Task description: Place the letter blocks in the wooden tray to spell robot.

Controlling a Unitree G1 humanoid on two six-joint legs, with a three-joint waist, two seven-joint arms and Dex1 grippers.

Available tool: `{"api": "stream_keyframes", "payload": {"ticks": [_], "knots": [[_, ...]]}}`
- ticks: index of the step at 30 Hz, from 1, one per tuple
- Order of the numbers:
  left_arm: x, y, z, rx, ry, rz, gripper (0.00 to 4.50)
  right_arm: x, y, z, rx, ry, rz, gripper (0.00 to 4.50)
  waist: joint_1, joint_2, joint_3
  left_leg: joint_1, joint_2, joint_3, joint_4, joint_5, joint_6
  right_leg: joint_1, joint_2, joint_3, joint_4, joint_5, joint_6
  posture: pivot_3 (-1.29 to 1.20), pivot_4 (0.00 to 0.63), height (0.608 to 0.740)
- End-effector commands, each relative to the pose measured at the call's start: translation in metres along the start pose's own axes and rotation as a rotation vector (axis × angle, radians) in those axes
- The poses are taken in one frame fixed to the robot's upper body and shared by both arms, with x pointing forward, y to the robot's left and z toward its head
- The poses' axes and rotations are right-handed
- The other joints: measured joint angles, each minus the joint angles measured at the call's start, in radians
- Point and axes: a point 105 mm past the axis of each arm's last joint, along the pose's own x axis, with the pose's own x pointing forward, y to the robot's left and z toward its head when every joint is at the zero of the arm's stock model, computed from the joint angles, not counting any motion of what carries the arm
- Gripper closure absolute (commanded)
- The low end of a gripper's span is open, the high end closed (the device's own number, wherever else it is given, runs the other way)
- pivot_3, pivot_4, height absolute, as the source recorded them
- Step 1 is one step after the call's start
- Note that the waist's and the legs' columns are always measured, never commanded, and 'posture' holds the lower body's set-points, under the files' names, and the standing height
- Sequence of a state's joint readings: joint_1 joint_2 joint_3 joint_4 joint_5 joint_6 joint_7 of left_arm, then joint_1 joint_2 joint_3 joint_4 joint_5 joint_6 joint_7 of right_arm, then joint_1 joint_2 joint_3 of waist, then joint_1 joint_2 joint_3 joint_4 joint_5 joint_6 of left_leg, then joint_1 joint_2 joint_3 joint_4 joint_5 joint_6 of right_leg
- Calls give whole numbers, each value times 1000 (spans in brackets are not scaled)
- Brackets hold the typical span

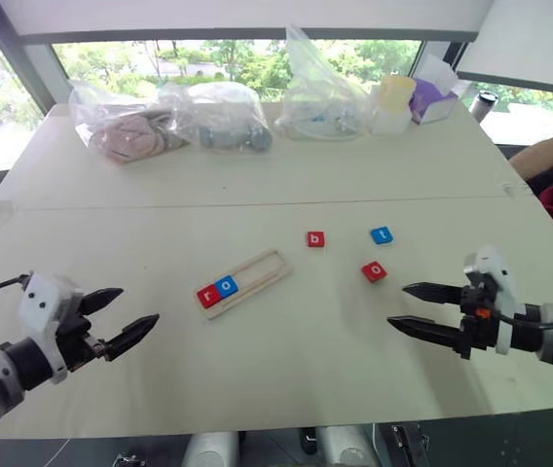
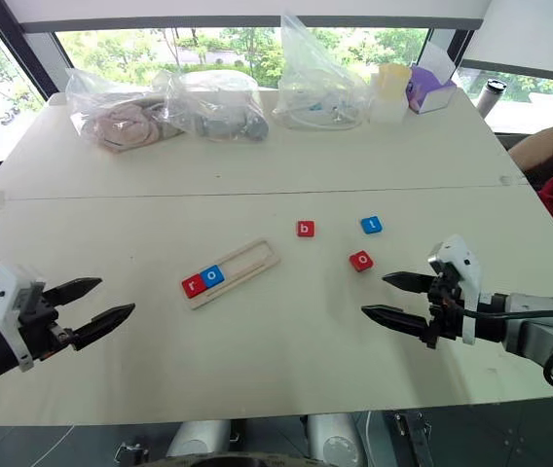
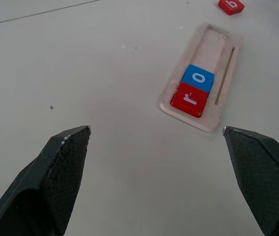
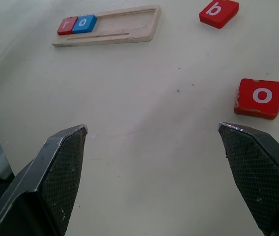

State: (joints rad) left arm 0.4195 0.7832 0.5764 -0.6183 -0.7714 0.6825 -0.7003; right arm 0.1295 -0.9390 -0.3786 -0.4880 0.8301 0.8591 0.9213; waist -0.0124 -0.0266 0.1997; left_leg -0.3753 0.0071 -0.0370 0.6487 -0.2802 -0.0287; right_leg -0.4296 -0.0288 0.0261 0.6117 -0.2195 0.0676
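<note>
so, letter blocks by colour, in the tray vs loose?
Red: 3 — r in the wooden tray; b and o loose on the table.
Blue: 2 — o in the tray, t loose.
Total: 5 blocks, 2 placed, 3 loose.

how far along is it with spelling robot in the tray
Done: the red r block and the blue o block sit side by side at the near end of the wooden tray. In hand: nothing; the left gripper and the right gripper hover with jaws open. Left: the red b block, the red o block and the blue t block, loose on the table.
</note>
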Motion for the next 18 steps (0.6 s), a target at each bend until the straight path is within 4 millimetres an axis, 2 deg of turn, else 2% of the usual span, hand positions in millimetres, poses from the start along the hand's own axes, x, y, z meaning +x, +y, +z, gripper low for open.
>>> {"api": "stream_keyframes", "payload": {"ticks": [1, 15, 18], "knots": [[3, -5, 2, 5, 3, -48, 0, 1, 8, 5, -36, -26, 0, 122, 1, 0, 0, 0, 0, 0, 0, 0, 0, 0, 0, 0, 1, 0, 0, 0, 150, 740], [5, -3, 0, 48, 4, 2, 0, 9, 4, 0, -26, -44, -39, 122, 0, 0, 0, 1, 2, 3, 1, 0, 1, -1, 1, 1, 1, 0, 0, 0, 150, 740], [5, -10, -6, 55, 40, -25, 0, 12, -7, -5, -49, 6, -91, 122, -2, 0, 0, 1, 2, 3, 1, 0, 1, -1, 1, 2, 1, 0, 0, 0, 150, 740]]}}
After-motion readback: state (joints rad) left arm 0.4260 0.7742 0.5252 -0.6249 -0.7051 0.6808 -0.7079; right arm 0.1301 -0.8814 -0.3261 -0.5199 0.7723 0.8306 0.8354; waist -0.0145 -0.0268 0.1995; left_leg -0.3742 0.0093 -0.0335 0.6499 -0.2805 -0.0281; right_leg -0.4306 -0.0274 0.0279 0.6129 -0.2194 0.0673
